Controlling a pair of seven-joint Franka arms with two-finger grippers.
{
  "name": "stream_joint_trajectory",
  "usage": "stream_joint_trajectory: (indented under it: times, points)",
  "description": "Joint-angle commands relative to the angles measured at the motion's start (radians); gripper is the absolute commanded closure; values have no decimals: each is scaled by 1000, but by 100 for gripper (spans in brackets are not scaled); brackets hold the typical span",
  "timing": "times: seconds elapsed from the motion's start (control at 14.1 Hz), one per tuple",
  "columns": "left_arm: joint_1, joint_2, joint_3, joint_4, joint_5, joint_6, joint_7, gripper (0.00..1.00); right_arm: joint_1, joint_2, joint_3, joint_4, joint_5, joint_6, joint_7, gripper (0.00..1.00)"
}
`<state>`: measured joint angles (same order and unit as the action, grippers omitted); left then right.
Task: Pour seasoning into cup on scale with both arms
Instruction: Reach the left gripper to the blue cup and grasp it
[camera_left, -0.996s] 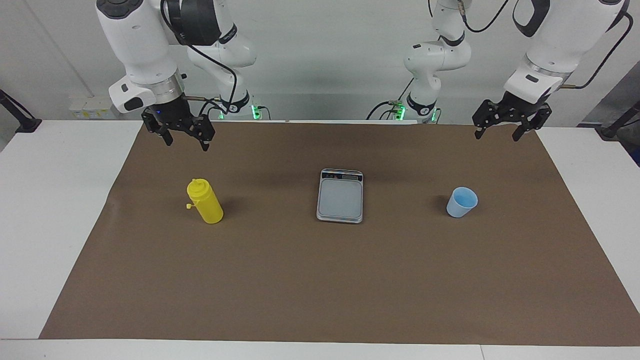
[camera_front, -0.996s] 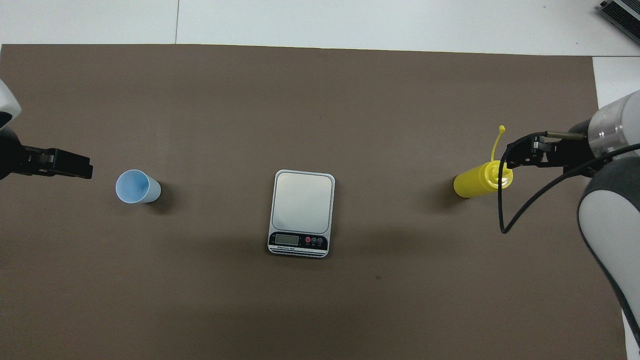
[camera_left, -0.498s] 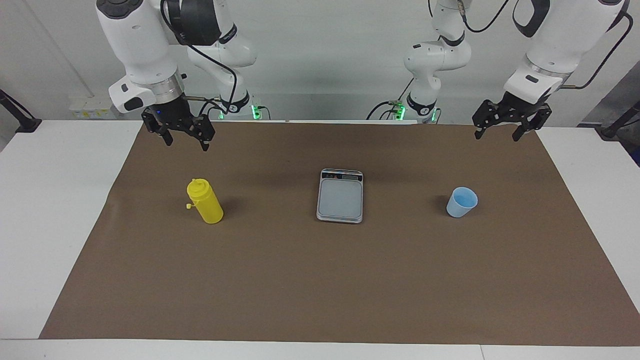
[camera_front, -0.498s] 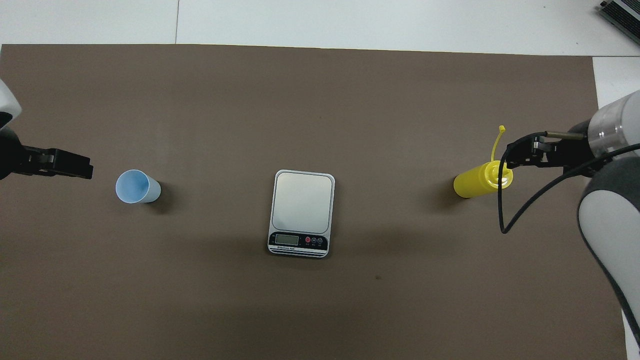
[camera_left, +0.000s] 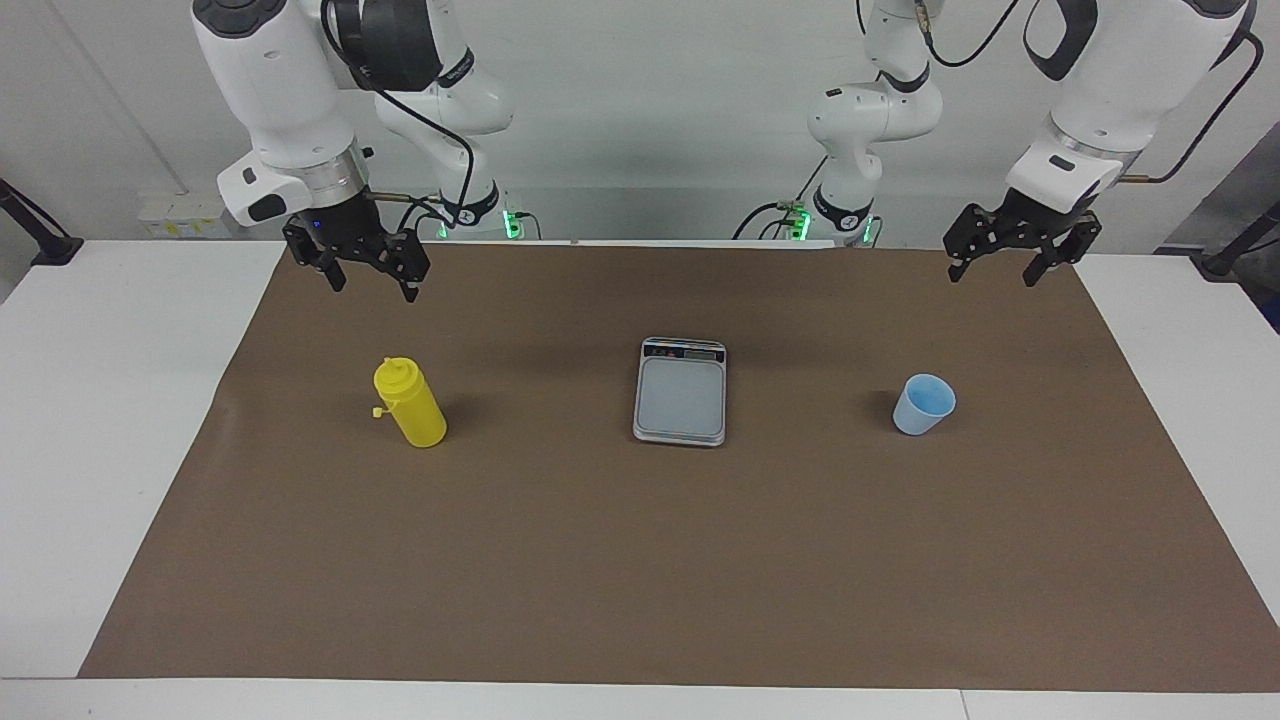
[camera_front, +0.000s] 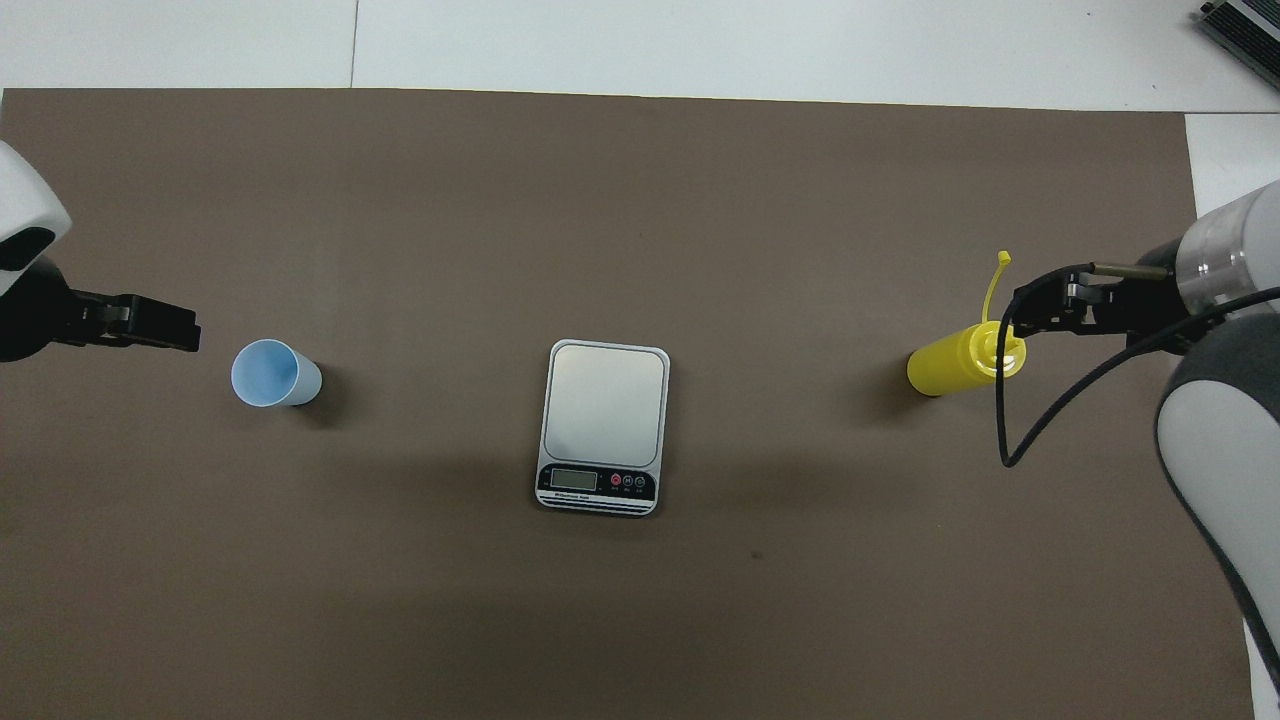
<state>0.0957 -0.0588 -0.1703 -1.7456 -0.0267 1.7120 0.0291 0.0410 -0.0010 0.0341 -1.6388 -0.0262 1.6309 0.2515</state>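
Note:
The yellow seasoning bottle stands upright on the brown mat toward the right arm's end, its small cap hanging on its tether; it also shows in the overhead view. The silver-grey scale lies flat mid-mat with a bare plate. The light blue cup stands upright on the mat toward the left arm's end, apart from the scale. My right gripper hangs open and empty in the air over the mat near the bottle. My left gripper hangs open and empty near the cup.
The brown mat covers most of the white table. A black cable loops down from the right arm's wrist near the bottle. Both arm bases stand at the robots' edge of the table.
My left gripper has shifted slightly toward the cup. The right arm, bottle, cup and scale have not moved.

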Motion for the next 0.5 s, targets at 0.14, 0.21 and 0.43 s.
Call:
stream_joint_trajectory:
  times: [0.14, 0.21, 0.43]
  points:
    - [30, -4, 2, -196, -15, 205, 12, 0, 4, -19, -11, -19, 19, -6, -18, 0]
    - [54, 4, 2, -237, -15, 262, 12, 0, 4, -19, -11, -18, 19, -6, -20, 0]
    - [74, 27, 2, -325, -16, 401, 6, 0, 4, -19, -11, -19, 19, -6, -20, 0]
